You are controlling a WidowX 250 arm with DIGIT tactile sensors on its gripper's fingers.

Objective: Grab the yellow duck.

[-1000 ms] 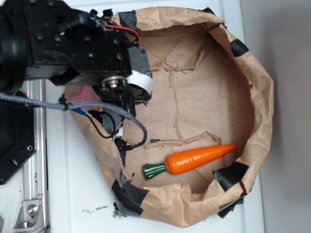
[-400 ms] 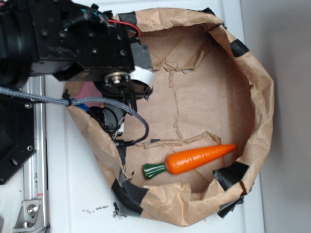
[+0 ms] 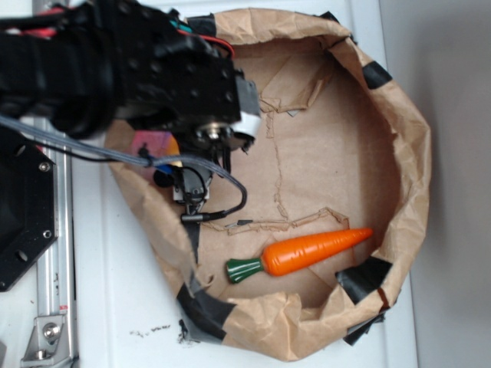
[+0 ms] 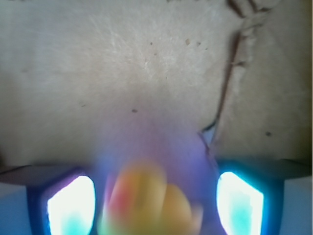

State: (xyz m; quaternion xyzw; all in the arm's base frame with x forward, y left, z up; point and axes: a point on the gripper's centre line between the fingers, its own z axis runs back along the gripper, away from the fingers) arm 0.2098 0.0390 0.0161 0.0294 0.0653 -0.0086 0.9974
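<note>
The yellow duck shows in the wrist view as a blurred yellow lump with a reddish patch, low between the two glowing fingers of my gripper. There is a gap on each side of it, so the gripper is open around it. Brown paper fills the rest of that view. In the exterior view the black arm covers the gripper at the left side of the paper basin, and only a sliver of orange-yellow peeks out beside a pink patch.
A toy carrot with a green stem lies at the front of the crumpled brown paper basin, whose raised rim carries black tape patches. A metal rail and a black base plate stand to the left on the white table.
The arm has moved right, further over the basin's left side. Its cable has swung with it. The carrot has not moved.
</note>
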